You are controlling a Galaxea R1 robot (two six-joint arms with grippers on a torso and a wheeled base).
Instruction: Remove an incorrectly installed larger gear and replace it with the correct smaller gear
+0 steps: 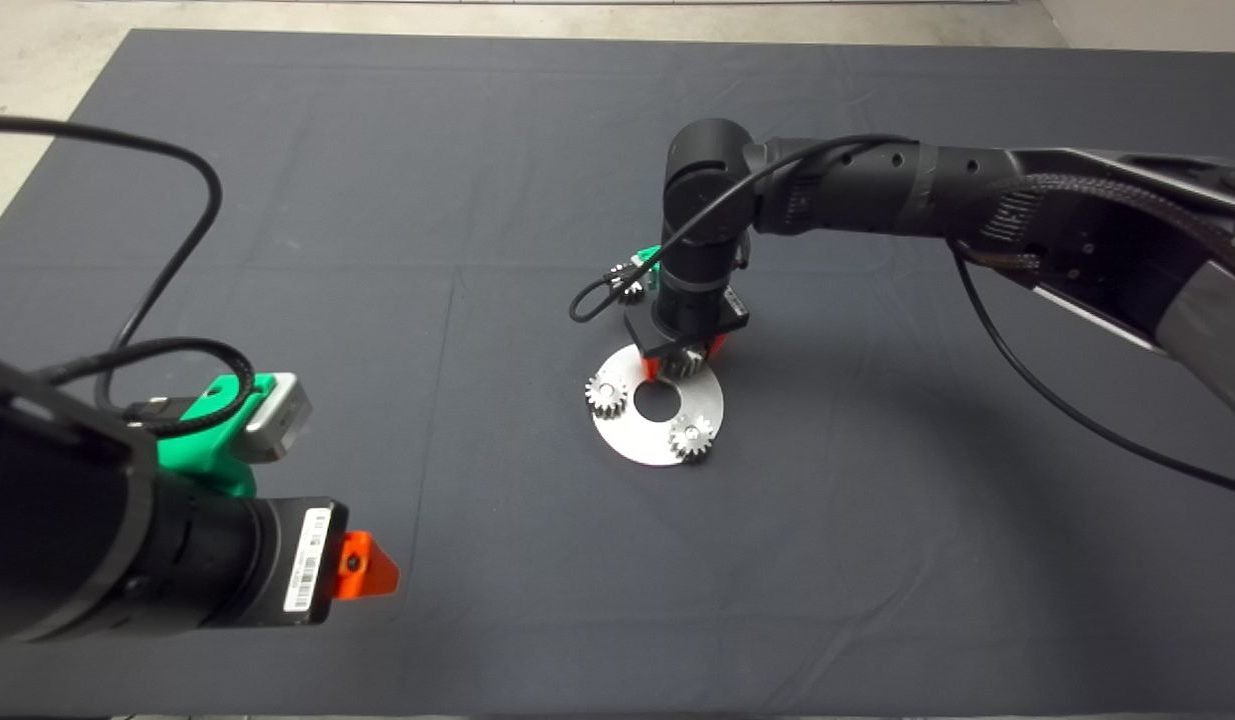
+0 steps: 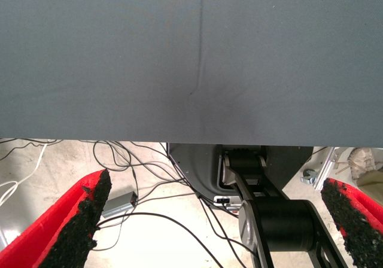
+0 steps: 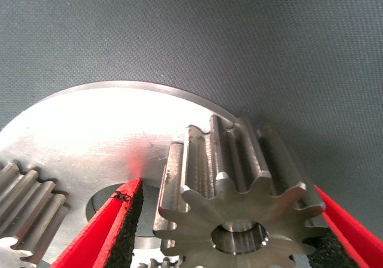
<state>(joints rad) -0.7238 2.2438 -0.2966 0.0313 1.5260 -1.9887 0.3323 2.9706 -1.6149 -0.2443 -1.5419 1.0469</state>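
The left hand [image 1: 367, 568] waits at the desk's [image 1: 477, 620] near left edge, fingers wide apart and holding nothing, with bare mat all around. Mid-desk lies a silver disc [image 1: 632, 440] carrying two small gears [image 1: 607, 396], well clear of every edge. At the disc's far rim the right hand [image 1: 683, 362] points down, its fingers [image 3: 111, 226] spread either side of a straight-toothed gear [image 3: 239, 190], bore axis upright; whether the pads press it I cannot tell.
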